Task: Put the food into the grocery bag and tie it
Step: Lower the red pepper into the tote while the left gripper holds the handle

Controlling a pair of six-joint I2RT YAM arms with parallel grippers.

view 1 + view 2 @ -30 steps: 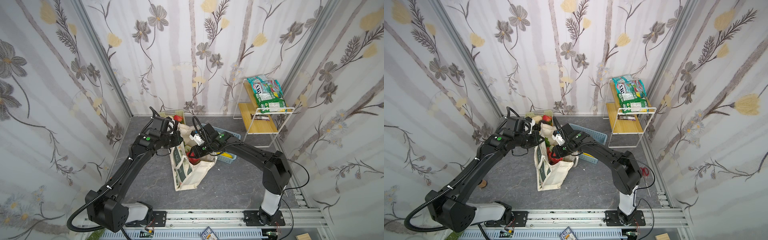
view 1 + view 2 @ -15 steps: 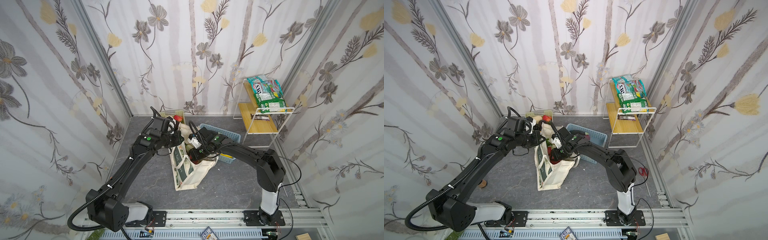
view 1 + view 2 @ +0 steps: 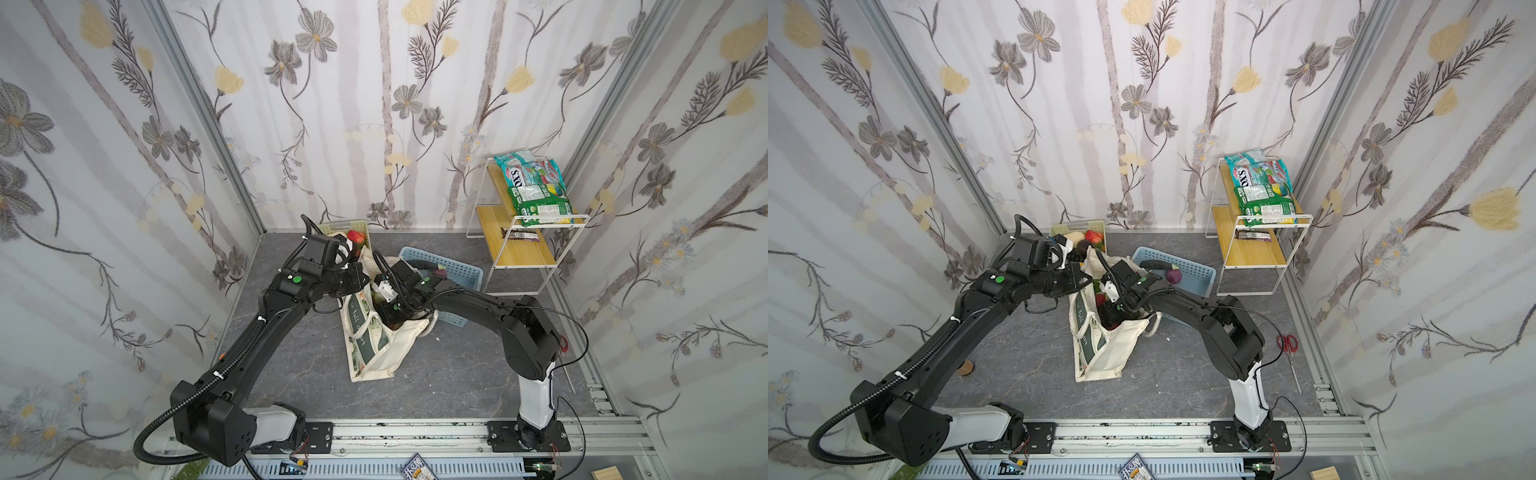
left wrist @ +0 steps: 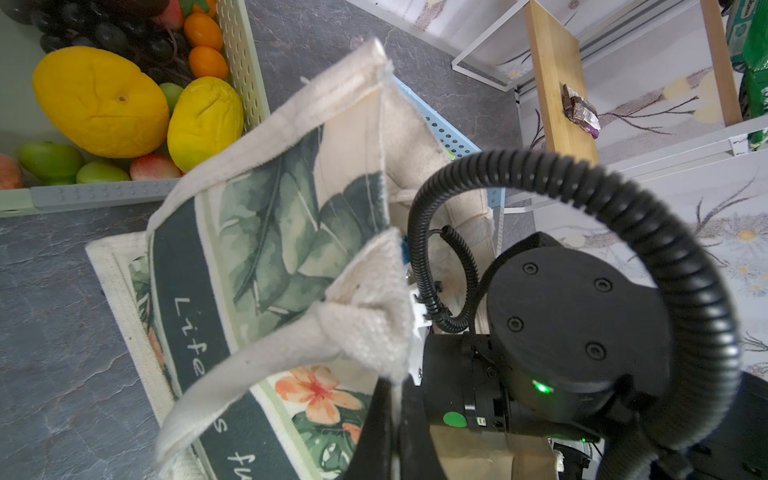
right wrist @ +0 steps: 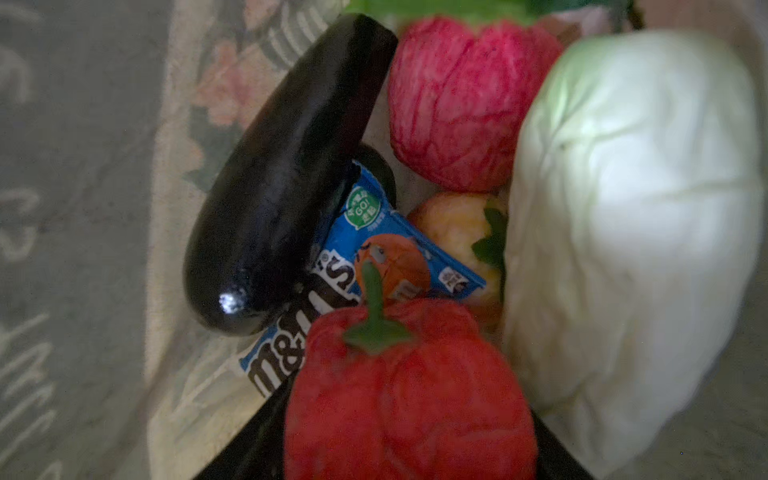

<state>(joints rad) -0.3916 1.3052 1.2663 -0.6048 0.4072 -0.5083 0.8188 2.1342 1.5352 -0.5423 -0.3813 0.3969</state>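
The grocery bag [image 3: 374, 353] stands mid-frame on the worktop [image 3: 291, 365] in both top views. The fruit basket [image 3: 345, 224] sits behind it, toward the upper left. The second basket [image 3: 461, 274] sits just beside it on the right. The rack [image 3: 519, 253] fills the right rear corner, with snack packets [image 3: 536, 191] on its upper shelf. Inside the bag, the pepper [image 5: 407, 395] lies over the candy packet [image 5: 332, 291], between eggplant [image 5: 286, 178] and cabbage [image 5: 623, 228].

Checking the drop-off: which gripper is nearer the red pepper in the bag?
Right: right gripper sits inside the grocery bag, straddling the red pepper; left gripper pinches its handle.
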